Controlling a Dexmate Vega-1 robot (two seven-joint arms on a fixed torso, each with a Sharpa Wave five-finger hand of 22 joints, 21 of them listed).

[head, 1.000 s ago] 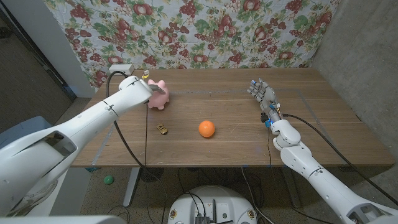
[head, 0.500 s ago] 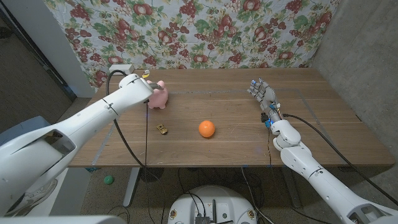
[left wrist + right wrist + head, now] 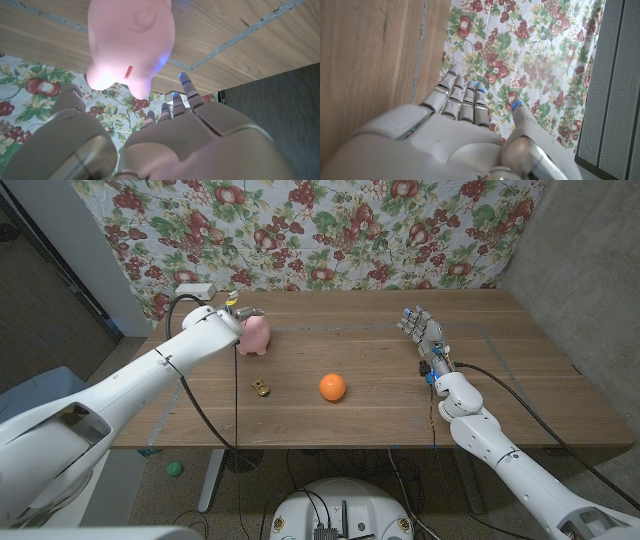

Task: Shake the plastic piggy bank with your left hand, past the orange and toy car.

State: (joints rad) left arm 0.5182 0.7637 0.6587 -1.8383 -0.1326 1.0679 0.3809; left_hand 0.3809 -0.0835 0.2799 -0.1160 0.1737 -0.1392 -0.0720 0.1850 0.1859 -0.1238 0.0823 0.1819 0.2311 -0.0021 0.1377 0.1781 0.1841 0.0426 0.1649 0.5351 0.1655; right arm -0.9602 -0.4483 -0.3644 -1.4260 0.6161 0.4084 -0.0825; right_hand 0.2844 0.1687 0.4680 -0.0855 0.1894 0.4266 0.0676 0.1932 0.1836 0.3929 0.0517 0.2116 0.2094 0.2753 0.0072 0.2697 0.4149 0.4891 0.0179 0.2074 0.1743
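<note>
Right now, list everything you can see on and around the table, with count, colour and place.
piggy bank: one, pink, far left part of the table, at the left hand's fingers
toy car: one, small, golden brown, nearer than the piggy bank, left of the orange
orange: one, orange, about the middle of the table
table: one, brown wood
cloth: one, floral print with red fruit, hung behind the table
ball: one, green, on the floor under the table's left side
left hand: one, white, at the piggy bank's far left side; grip unclear
right hand: one, white, right of the orange, fingers straight, holding nothing
</note>
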